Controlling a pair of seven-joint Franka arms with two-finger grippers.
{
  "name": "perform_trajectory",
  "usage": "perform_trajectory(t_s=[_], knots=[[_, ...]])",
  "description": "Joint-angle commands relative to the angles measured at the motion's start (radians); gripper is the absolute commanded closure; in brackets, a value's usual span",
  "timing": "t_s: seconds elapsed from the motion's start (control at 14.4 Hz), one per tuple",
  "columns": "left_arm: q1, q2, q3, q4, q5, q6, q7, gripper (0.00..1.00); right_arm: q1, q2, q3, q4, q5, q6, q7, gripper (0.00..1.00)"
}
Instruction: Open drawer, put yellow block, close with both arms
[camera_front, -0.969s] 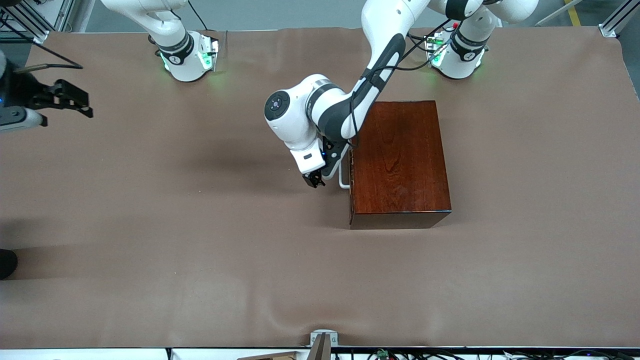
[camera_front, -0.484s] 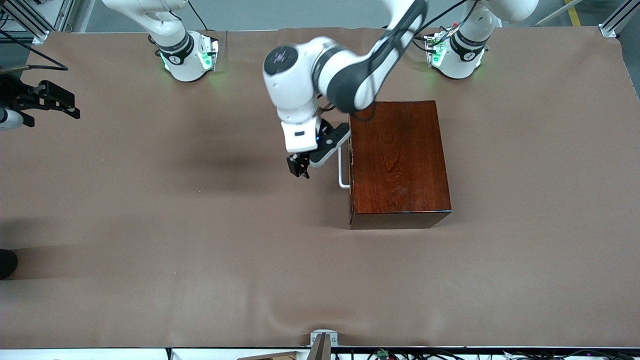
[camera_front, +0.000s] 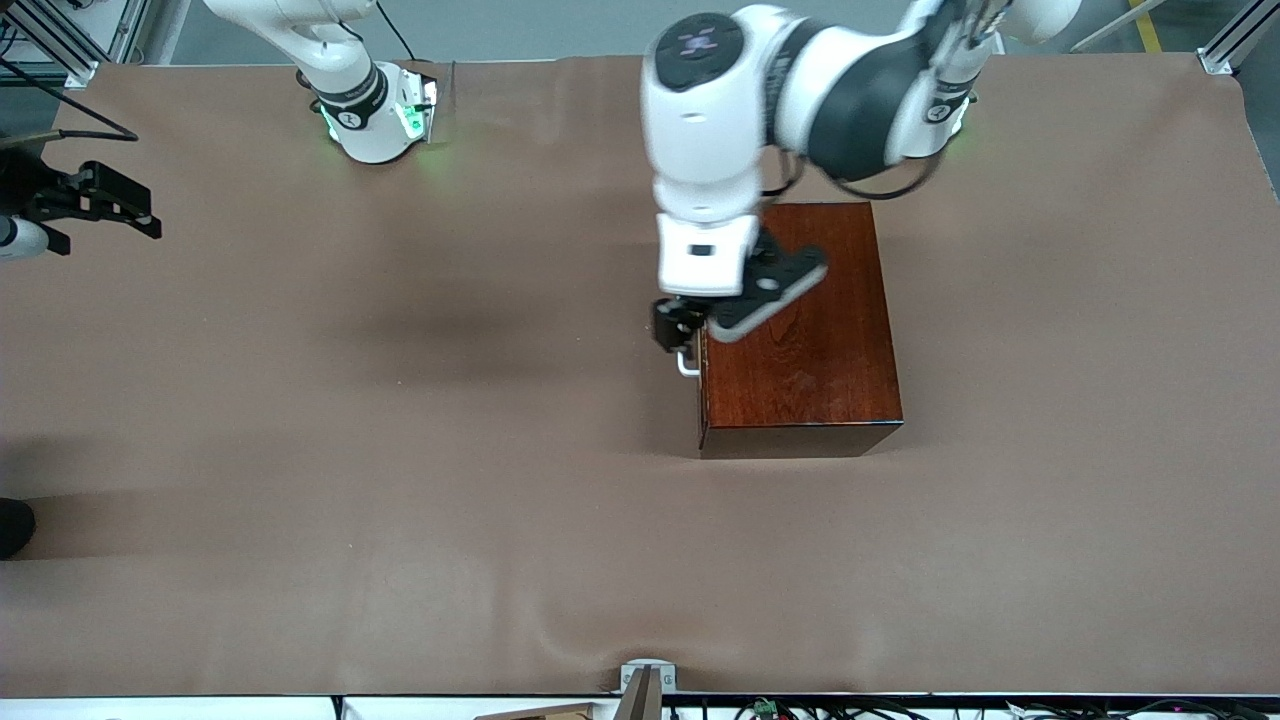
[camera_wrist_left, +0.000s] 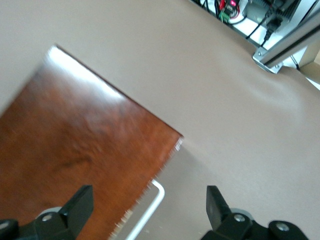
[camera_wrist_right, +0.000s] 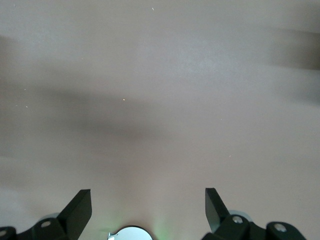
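Brown-covered counter (camera_front: 420, 560), bare nearest the front camera. Mahogany box (camera_front: 800, 340) toward the left arm's end of the counter, glossy top up, drawer (camera_front: 703, 390) shut flush with the box, front facing the right arm's end. White bar handle (camera_front: 686, 366) just proud of that front; only the end nearer the camera visible in front view, the remainder covered by the left hand. Left hand (camera_front: 678, 324) up in the air over the handle and the box's drawer-side edge, fingers spread wide, holding nothing; left wrist view (camera_wrist_left: 149, 210) straddling the box edge and handle (camera_wrist_left: 150, 210) between the fingertips, no contact visible. Yellow block not visible in any view. Right hand (camera_front: 100, 200) well apart from the box at the right arm's end, over the counter edge, waiting; right wrist view (camera_wrist_right: 148, 210) fingers spread wide, holding nothing, over bare counter cloth (camera_wrist_right: 165, 90).
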Motion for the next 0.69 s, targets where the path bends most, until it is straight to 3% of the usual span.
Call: perform_trajectory(t_s=[0.0, 0.28, 0.62], knots=[[0.055, -0.098, -0.011, -0.085, 0.004, -0.003, 0.083, 0.00, -0.019, -0.019, 0.007, -0.017, 0.030, 0.004, -0.004, 0.00], [0.166, -0.200, -0.012, -0.163, -0.006, -0.017, 0.314, 0.00, -0.016, -0.019, 0.008, -0.014, 0.033, 0.011, -0.004, 0.00], [0.309, -0.267, -0.014, -0.160, -0.017, -0.097, 0.607, 0.00, -0.014, -0.017, 0.008, -0.014, 0.033, 0.011, -0.004, 0.00]])
